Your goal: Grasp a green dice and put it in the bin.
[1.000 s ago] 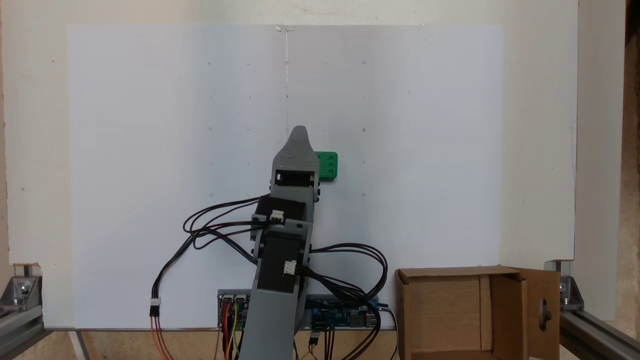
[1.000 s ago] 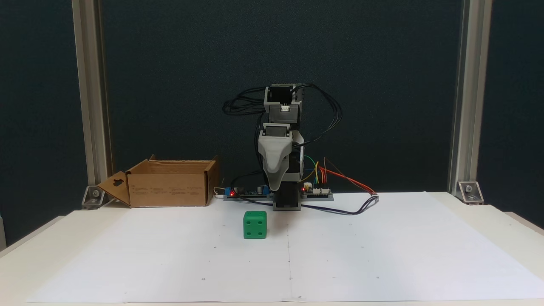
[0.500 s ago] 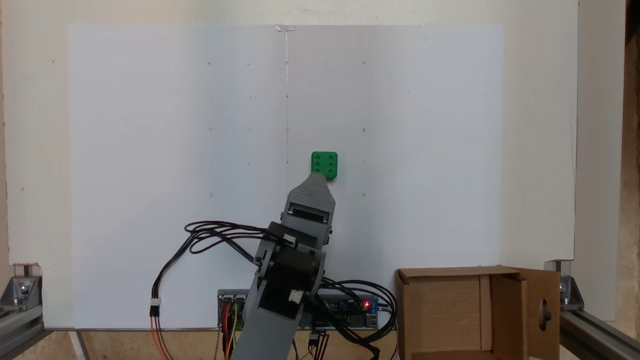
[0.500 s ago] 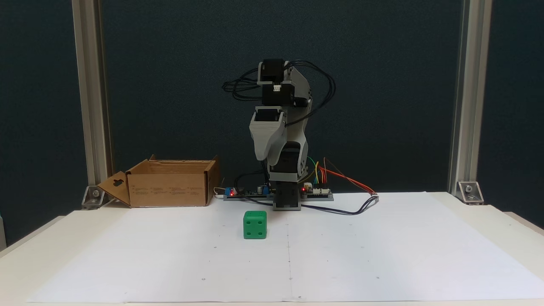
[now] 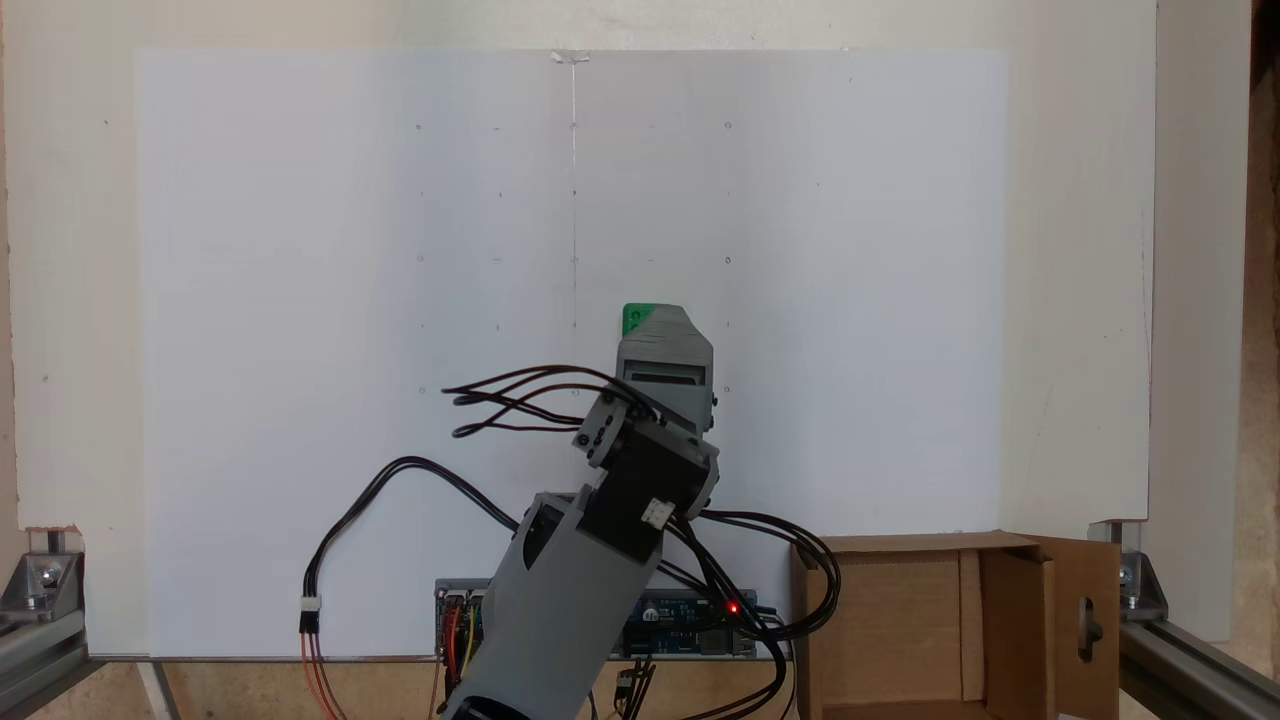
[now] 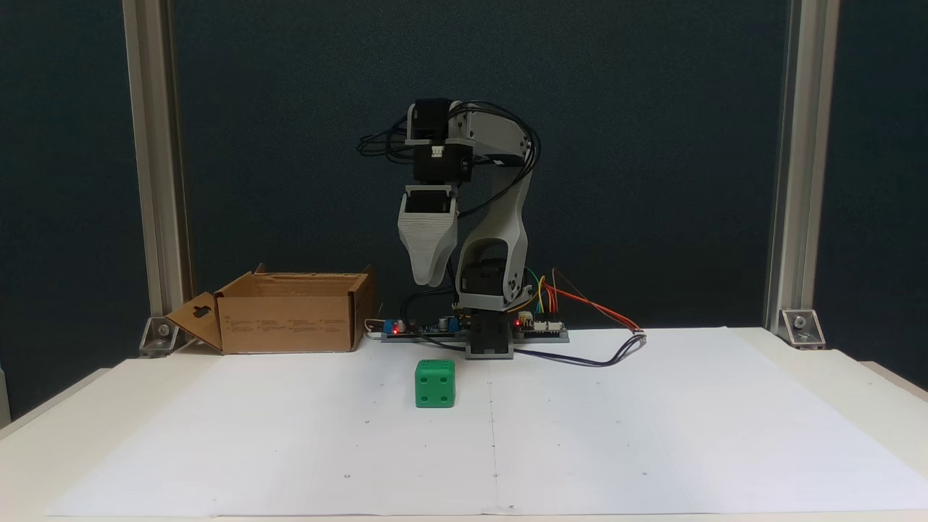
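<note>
Fixed view, front: gripper (image 6: 428, 281) points down, high above the table; only one tapered jaw tip shows, so its opening cannot be told, and it holds nothing; green dice (image 6: 435, 383) sits on the white paper sheet (image 6: 652, 435), below; cardboard bin (image 6: 290, 312) well apart at left. Advice: open wide, centre over the dice, descend straight, close on opposite flat faces.

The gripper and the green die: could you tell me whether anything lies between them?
Nothing does. In a fixed view the gripper hangs above the green die, with only open air between them.
</note>
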